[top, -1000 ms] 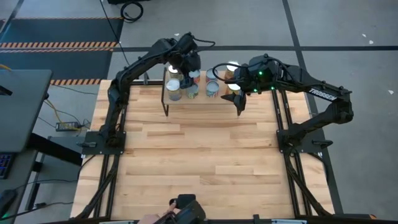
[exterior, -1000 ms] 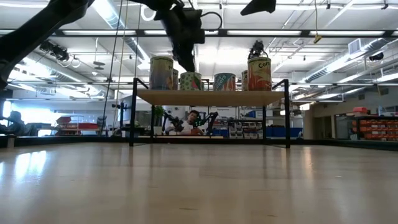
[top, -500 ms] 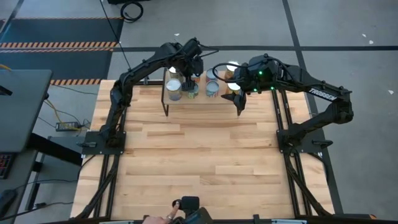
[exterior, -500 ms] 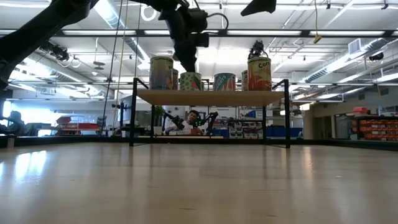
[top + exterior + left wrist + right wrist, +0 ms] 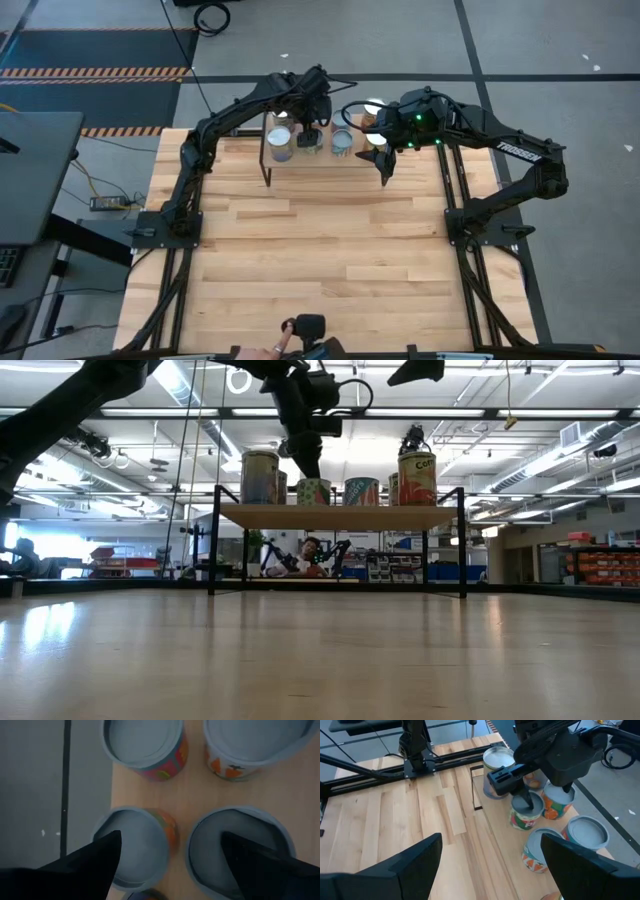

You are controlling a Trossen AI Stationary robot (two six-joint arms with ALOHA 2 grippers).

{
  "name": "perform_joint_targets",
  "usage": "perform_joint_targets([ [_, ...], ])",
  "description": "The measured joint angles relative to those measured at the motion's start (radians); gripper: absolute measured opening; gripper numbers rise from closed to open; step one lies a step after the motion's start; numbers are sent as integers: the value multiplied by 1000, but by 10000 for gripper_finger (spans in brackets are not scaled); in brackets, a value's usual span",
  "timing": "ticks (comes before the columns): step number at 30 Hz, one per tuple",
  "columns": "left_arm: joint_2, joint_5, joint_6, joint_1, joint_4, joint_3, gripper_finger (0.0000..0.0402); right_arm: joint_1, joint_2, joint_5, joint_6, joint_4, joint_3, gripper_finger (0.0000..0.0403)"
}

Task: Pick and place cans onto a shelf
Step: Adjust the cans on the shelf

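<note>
We look straight down past our left pincer (image 5: 167,865), fingers spread wide, onto four cans (image 5: 142,742) standing close together on the light-wood shelf (image 5: 192,795).

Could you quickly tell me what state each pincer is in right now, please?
Left pincer: open, empty, above the cans on the shelf.
Right pincer: open, empty, hanging over the table beside the shelf.

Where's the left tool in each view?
High view: left tool over the shelf, left of its middle.
Low view: top centre, above the shelf.
Left wrist view: own fingers, bottom corners.
Right wrist view: upper right, over the green-labelled can.
Shared landmark: the shelf.
</note>
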Motion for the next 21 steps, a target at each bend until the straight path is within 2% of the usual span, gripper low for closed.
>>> perform_joint_targets([
  [6, 0, 27, 22, -5, -34, 0, 348, 0, 0, 0, 0, 0, 0, 347],
  [21, 0, 20, 11, -5, -40, 12, 348, 0, 0, -7, 38, 0, 0, 347],
])
